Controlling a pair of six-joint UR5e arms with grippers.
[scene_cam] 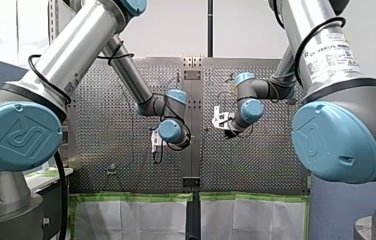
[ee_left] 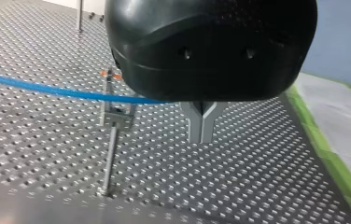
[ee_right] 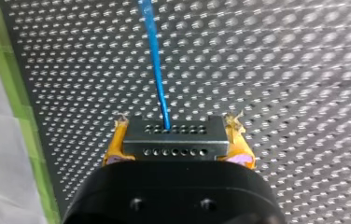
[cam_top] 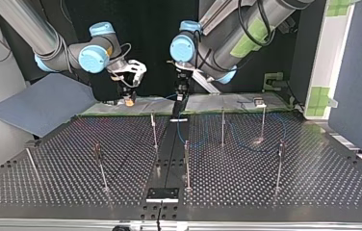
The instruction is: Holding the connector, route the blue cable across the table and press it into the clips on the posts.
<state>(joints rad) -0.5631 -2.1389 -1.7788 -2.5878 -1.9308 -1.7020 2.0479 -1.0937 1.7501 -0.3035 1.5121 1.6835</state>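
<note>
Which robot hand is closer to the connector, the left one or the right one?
Right. My right gripper clamps the connector between its yellow pads. My left gripper is away from it, fingers together beside a clip post, further along the blue cable.

In the right wrist view the connector [ee_right: 173, 144] sits between the fingers of my right gripper [ee_right: 176, 127], the cable [ee_right: 154, 56] runs ahead from it over the counter [ee_right: 281, 70], and in the top view posts [cam_top: 187, 163] stand spread across that counter.
</note>
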